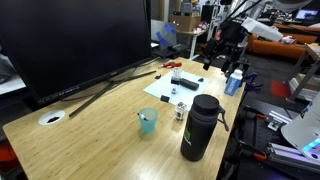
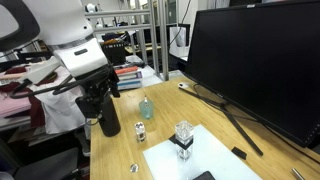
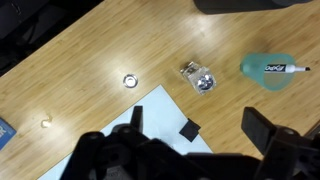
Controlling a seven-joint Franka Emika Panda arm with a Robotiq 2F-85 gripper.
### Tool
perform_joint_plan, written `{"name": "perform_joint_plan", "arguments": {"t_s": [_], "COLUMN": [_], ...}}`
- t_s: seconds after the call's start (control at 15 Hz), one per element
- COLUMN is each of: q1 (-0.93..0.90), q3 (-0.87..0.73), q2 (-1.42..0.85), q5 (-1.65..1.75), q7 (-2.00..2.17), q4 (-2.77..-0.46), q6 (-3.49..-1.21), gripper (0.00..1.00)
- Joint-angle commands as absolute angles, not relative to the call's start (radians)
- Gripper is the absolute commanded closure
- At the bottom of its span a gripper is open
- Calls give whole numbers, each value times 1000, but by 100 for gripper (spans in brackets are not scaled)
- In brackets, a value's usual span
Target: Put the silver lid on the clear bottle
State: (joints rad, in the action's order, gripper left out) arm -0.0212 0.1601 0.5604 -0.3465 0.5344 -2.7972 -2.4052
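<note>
A light wooden table point(image 1: 90, 120) carries a large black monitor point(image 1: 80, 40) along one side and a white sheet of paper point(image 3: 165, 115) near the robot's end. Behind it is a cluttered lab with shelving and equipment. In the wrist view the gripper point(image 3: 195, 113) hangs above the edge of the paper with its fingers point(image 3: 262, 130) spread wide apart and nothing between them. An exterior view shows it raised clear of the table point(image 2: 100, 95).

The clear bottle point(image 3: 200, 77) sits on bare wood just beyond the paper, uncapped, between the silver lid point(image 3: 129, 79) and the teal cup point(image 3: 268, 68). It appears to be upright in an exterior view point(image 2: 141, 130). The silver lid lies flat on the wood, apart from the bottle. The teal cup holds a marker point(image 3: 296, 69) that leans over its rim. The tall black flask point(image 1: 200, 128) stands capped near the table edge, beyond the cup.
</note>
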Motion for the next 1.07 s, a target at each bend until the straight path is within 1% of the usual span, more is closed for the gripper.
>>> {"name": "perform_joint_plan", "arguments": {"t_s": [0.0, 0.13, 0.33, 0.67, 1.0], "q1": [-24, -23, 9, -7, -9], "q3": [157, 157, 140, 58, 22], "q2": [561, 562, 470, 219, -6], "q5": [-343, -343, -367, -451, -521], "q7": [540, 540, 590, 551, 495], "q4": [-2795, -2794, -2791, -2766, -2713], "q6": [-2402, -2402, -2496, -2566, -2687], "gripper": [0, 0, 0, 0, 0]}}
